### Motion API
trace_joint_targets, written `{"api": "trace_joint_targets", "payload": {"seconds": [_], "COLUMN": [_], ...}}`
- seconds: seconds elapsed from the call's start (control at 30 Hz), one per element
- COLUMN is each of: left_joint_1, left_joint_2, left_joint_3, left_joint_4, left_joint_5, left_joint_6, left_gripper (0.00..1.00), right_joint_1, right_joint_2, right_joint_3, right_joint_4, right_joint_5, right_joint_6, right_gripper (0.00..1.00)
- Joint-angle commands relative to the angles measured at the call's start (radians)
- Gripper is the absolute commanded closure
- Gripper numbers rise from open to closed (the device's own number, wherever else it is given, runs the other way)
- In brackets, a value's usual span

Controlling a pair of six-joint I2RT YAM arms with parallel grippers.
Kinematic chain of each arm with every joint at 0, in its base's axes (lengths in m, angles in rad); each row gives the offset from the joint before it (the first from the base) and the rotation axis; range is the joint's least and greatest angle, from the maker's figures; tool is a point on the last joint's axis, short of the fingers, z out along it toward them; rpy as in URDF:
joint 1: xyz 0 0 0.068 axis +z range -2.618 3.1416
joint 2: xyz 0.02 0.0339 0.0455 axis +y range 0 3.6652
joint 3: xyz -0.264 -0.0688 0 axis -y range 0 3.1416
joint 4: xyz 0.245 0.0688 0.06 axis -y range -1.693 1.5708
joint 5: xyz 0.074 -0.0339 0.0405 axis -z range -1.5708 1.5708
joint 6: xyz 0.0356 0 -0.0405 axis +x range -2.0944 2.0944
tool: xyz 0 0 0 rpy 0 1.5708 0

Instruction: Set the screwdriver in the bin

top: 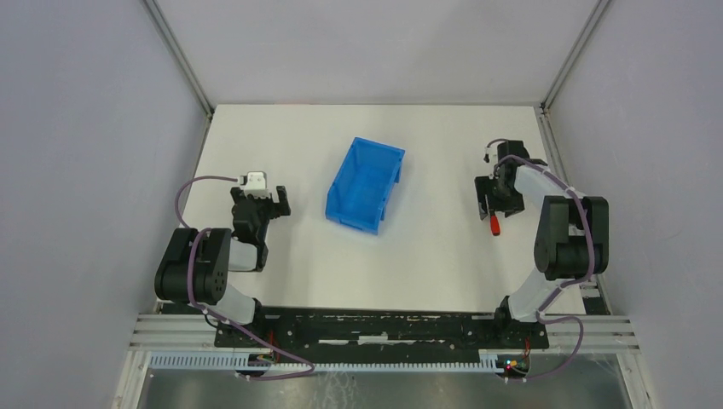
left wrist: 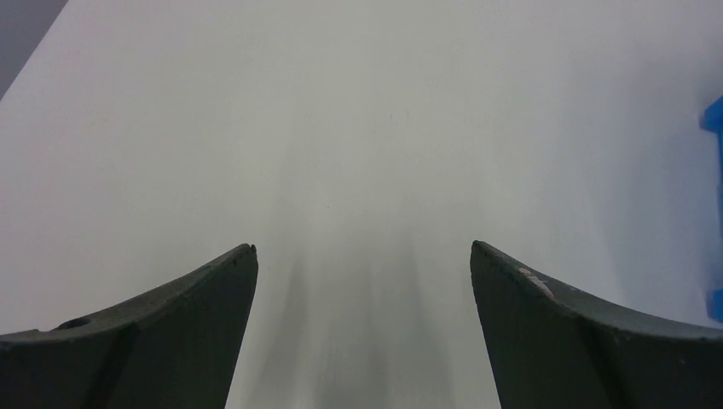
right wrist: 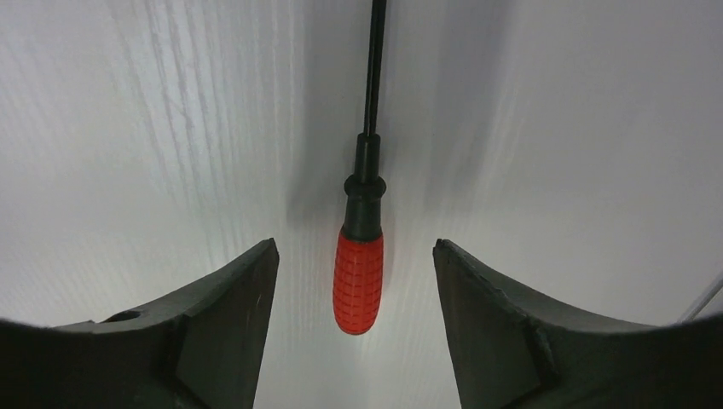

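The screwdriver lies flat on the white table, red handle towards the camera and thin black shaft running away from it. My right gripper is open, one finger on each side of the handle, neither touching it. In the top view the right gripper hangs over the screwdriver, and only the red handle shows. The blue bin stands open-topped at the table's middle, left of the screwdriver. My left gripper is open and empty, left of the bin. In its wrist view only bare table lies between the fingers.
The bin's blue edge shows at the right border of the left wrist view. Grey walls enclose the table at the left, right and back. A cable loops along the right arm.
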Motion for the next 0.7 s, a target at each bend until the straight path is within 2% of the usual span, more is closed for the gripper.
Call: {"api": "trace_joint_targets", "payload": {"seconds": [0.0,0.13,0.2,0.23,0.5,0.67], "left_joint_1": [-0.001,-0.001,-0.001,-0.001,-0.001,-0.001], "left_joint_2": [-0.011,-0.011,-0.011,-0.011,-0.011,-0.011], "left_joint_3": [0.004,0.004,0.004,0.004,0.004,0.004], "left_joint_4": [0.039,0.04,0.04,0.039,0.04,0.04], "left_joint_5": [-0.003,-0.004,-0.005,-0.005,-0.003,-0.003], "left_joint_6": [-0.032,-0.032,-0.032,-0.032,-0.032,-0.032], "left_gripper": [0.0,0.0,0.0,0.0,0.0,0.0], "right_joint_1": [-0.015,-0.019,-0.019,-0.019,-0.02,-0.019], "right_joint_2": [0.043,0.071,0.066,0.057,-0.021,-0.034], "right_joint_3": [-0.041,-0.034,0.01,0.036,0.462,0.521], "right_joint_4": [0.123,0.103,0.058,0.024,-0.312,-0.32], "right_joint_5": [0.046,0.058,0.051,0.044,0.05,0.025], "right_joint_6": [0.015,0.011,0.002,-0.002,0.043,0.113], "right_gripper": [0.34,0.68,0.94,1.0,1.0,1.0]}}
